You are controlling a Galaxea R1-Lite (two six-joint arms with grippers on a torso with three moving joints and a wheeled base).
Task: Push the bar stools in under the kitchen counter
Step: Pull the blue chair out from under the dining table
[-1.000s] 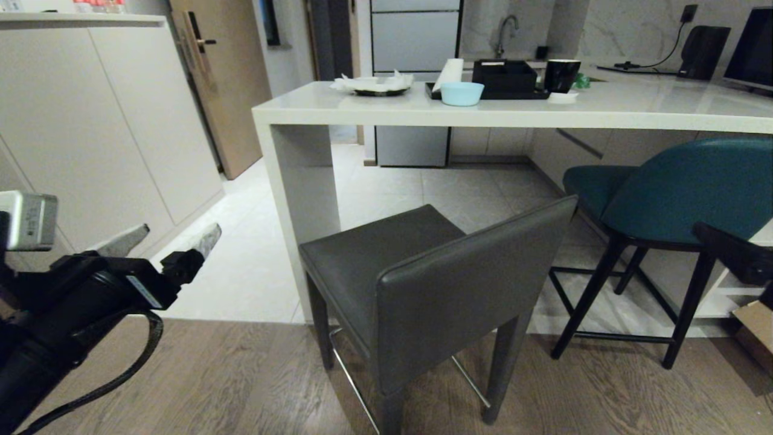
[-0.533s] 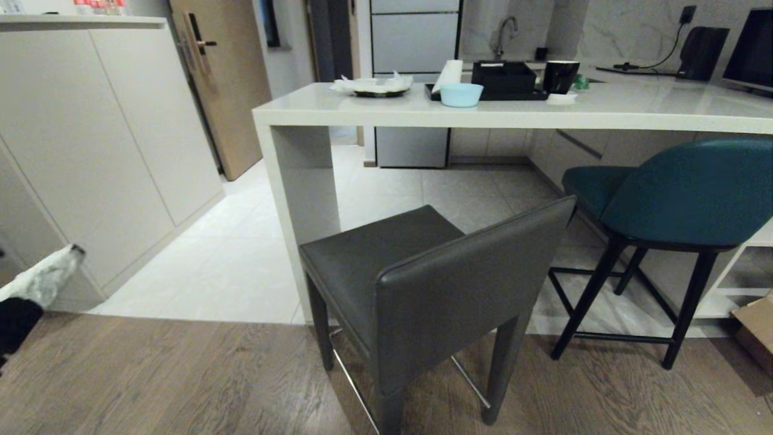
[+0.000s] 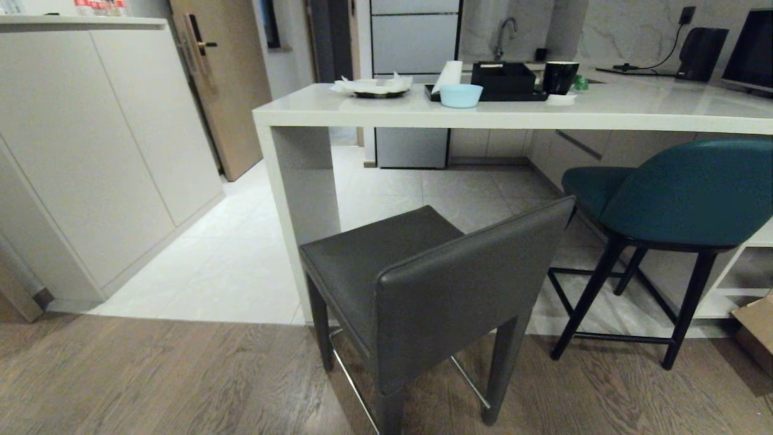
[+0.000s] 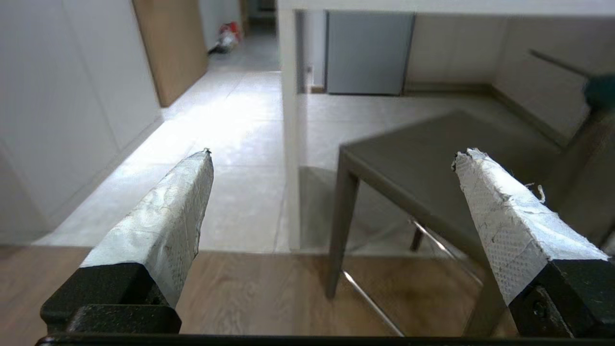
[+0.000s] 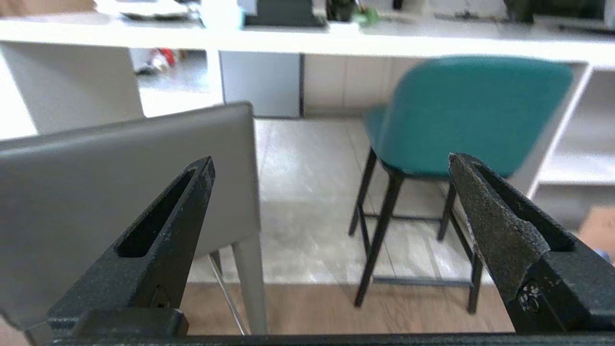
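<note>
The boxy dark grey stool (image 3: 423, 284) stands by the white panel leg of the kitchen counter (image 3: 543, 109), turned at an angle, its seat partly under the slab and its back legs on the wood floor. At the right, the teal stool (image 3: 676, 193) has its seat under the counter edge. Neither arm shows in the head view. My left gripper (image 4: 331, 154) is open and empty, low and left of the grey stool (image 4: 432, 158). My right gripper (image 5: 331, 161) is open and empty, behind the grey stool's backrest (image 5: 120, 192) and facing the teal stool (image 5: 461, 110).
A tall beige cabinet (image 3: 90, 139) lines the left, with a wooden door (image 3: 223, 78) beyond. On the counter sit a plate with paper (image 3: 374, 84), a light blue bowl (image 3: 461, 94), a black tray (image 3: 504, 78) and a black mug (image 3: 560, 75). A cardboard box (image 3: 755, 329) lies at the lower right.
Both arms have dropped out of the head view: the left from the lower left, the right from the right edge. The stools and counter have not moved.
</note>
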